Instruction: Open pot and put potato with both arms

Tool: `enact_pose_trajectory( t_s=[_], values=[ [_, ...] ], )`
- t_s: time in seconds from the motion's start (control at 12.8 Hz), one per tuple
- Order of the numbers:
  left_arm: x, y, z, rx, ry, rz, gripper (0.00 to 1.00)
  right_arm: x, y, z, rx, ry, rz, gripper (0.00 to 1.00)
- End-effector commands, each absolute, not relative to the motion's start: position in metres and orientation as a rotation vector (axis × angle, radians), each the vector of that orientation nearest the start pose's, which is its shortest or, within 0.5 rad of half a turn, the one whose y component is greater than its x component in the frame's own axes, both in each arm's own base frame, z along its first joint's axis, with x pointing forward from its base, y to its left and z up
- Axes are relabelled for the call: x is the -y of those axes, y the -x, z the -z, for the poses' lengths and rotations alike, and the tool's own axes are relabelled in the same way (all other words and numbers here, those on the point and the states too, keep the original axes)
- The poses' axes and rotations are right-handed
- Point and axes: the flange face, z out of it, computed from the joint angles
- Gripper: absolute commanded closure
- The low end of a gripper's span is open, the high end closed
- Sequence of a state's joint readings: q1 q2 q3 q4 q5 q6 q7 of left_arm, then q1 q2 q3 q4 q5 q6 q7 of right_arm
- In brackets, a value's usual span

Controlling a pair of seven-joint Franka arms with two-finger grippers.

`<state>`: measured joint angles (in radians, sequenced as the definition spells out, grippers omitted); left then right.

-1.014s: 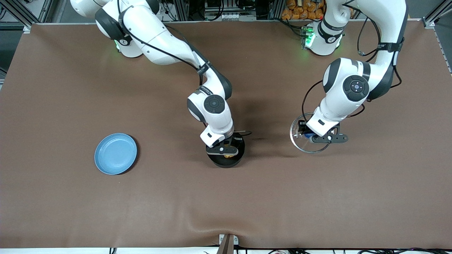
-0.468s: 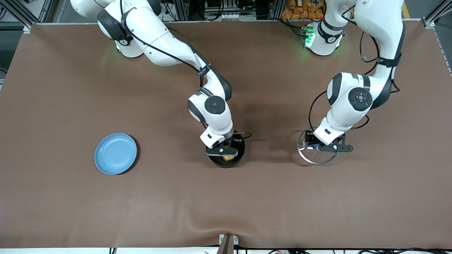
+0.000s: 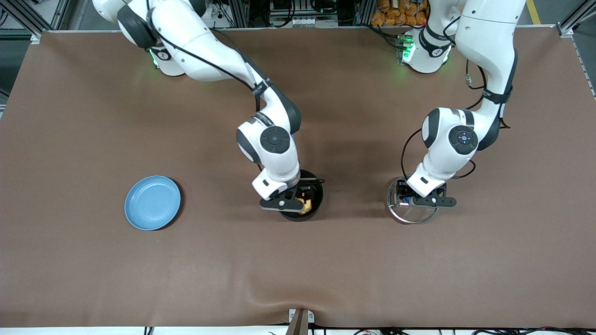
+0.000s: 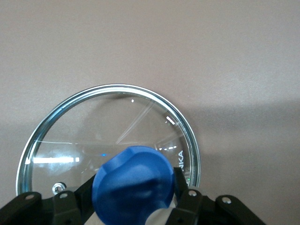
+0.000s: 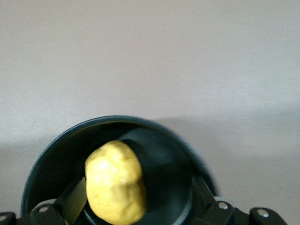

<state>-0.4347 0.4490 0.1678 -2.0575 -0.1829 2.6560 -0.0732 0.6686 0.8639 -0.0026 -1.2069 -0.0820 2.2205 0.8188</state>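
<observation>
The black pot point(image 3: 313, 208) stands mid-table with its lid off; its blue handle is hidden under the right arm. The yellow potato point(image 3: 306, 205) lies inside it and also shows in the right wrist view point(image 5: 115, 183), on the pot's floor point(image 5: 164, 173). My right gripper point(image 3: 292, 203) hangs just over the pot point(image 5: 138, 202), open, its fingers spread wider than the potato. My left gripper point(image 3: 409, 201) is shut on the blue knob point(image 4: 133, 185) of the glass lid point(image 3: 421, 215), low over the table toward the left arm's end; the lid's metal rim point(image 4: 140, 91) shows in the left wrist view.
A flat blue plate point(image 3: 152, 202) lies toward the right arm's end of the brown table point(image 3: 298, 270). Both arm bases stand along the table edge farthest from the front camera.
My right gripper let go of the potato, which now lies in the pot, and shifted slightly toward the right arm's end. My left gripper carried the lid down and nearer the front camera.
</observation>
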Motion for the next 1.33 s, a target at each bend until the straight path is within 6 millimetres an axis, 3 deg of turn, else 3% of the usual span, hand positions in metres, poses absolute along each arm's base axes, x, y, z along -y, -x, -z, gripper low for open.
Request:
enact_pose_trajectory(
  t_s=[0.0,0.08,0.31,0.47,0.62,0.78,1.01,1.25],
  values=[
    [0.159,-0.595,-0.242,-0.130,3.196,0.294,0.13,-0.441,-0.621,-0.329,-0.185,3.112,0.190,0.00],
    [0.160,-0.596,-0.242,-0.135,3.197,0.296,0.00,-0.415,-0.631,-0.358,-0.170,3.119,0.195,0.00],
    [0.160,-0.595,-0.242,-0.135,3.197,0.296,0.00,-0.328,-0.654,-0.427,-0.230,3.167,0.135,0.00],
    [0.160,-0.595,-0.244,-0.135,3.198,0.300,0.00,-0.266,-0.665,-0.458,-0.320,3.190,0.087,0.00],
    [0.151,-0.598,-0.267,-0.133,3.208,0.306,0.00,-0.219,-0.665,-0.484,-0.266,3.218,0.031,0.00],
    [0.137,-0.599,-0.309,-0.124,3.231,0.259,0.00,-0.174,-0.664,-0.504,-0.337,3.210,0.032,0.00],
    [0.116,-0.598,-0.389,-0.154,3.240,0.194,0.00,-0.124,-0.650,-0.523,-0.248,3.218,0.023,0.00],
    [0.098,-0.600,-0.481,-0.202,3.191,0.193,0.00,-0.091,-0.620,-0.539,-0.241,3.217,0.026,0.00]
  ],
)
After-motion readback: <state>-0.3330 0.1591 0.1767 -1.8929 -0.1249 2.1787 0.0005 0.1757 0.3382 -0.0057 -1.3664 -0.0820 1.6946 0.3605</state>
